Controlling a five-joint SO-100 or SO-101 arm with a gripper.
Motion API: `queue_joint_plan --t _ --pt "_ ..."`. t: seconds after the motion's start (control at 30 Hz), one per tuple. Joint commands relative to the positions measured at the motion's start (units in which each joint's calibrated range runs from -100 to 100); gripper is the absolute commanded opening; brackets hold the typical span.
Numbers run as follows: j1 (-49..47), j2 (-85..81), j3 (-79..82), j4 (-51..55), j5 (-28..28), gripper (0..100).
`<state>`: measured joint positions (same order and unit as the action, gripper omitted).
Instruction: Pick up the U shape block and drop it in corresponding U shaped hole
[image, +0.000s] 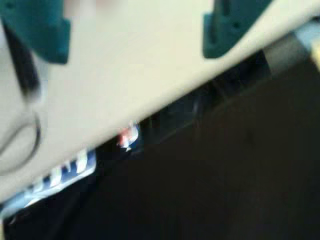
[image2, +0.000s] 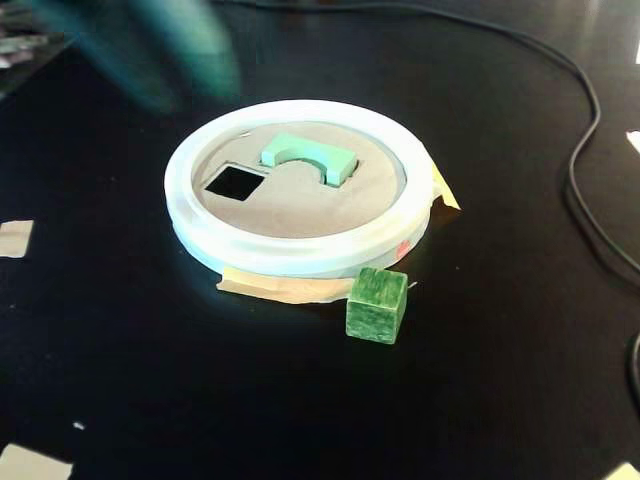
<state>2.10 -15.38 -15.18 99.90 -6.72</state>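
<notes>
The pale mint U shape block (image2: 308, 157) lies on the tan disc (image2: 300, 200) inside the white ring (image2: 290, 250), at the disc's far side with its notch facing the camera. It covers the U shaped hole, so the hole itself does not show. My gripper (image2: 175, 60) is a blurred teal smear above and to the left of the ring, well clear of the block. In the wrist view the gripper (image: 136, 52) is open, its two teal fingers (image: 220, 35) far apart over a pale blurred surface with nothing between them.
A darker streaky green cube (image2: 377, 305) stands on the black table just in front of the ring. The square cutout (image2: 234, 182) is open on the disc's left. A black cable (image2: 585, 130) curves along the right side. Tape scraps (image2: 14, 238) lie at the left edge.
</notes>
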Motion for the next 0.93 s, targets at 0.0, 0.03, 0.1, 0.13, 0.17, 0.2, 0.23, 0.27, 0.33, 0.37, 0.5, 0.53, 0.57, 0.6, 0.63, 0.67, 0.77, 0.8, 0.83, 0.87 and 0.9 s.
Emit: queue_joint_plan --t 0.0,0.03,0.1,0.13,0.17,0.2,0.23,0.27,0.33,0.37,0.5,0.53,0.57,0.6,0.63,0.67,0.77,0.8,0.83,0.87,0.9 --pt "2.4 -26.6 23.0 0.1 2.6 43" --pt "2.3 -28.9 27.7 0.1 2.6 43" --pt "2.0 -33.8 38.4 -2.6 2.4 44" --pt "2.0 -36.1 43.0 -4.9 2.3 44" --pt "2.0 -40.1 50.0 -9.7 2.3 44" --pt "2.0 -42.3 53.5 -12.5 2.3 44" --pt "2.0 -44.6 57.5 -16.4 2.3 44" --pt "2.0 -46.5 60.5 -19.2 2.3 44" --pt "2.0 -50.0 68.7 -25.4 2.3 44" --pt "2.0 -51.0 71.5 -26.8 2.3 44" --pt "2.0 -57.3 82.8 -31.3 2.3 43" --pt "2.0 -59.2 84.9 -32.0 2.3 43" --pt "2.0 -61.7 87.2 -32.7 2.3 43" --pt "2.1 -63.8 89.3 -32.9 2.3 43" --pt "2.1 -65.7 91.4 -32.9 2.3 43" --pt "2.1 -69.1 94.9 -32.9 2.3 44" --pt "2.1 -74.7 99.9 -32.5 2.2 44" --pt "2.1 -76.1 101.1 -32.0 2.2 44" --pt "2.1 -78.2 103.0 -31.8 2.2 44" --pt "2.1 -79.2 103.8 -31.8 2.2 43" --pt "2.1 -80.1 104.9 -31.8 2.2 43"
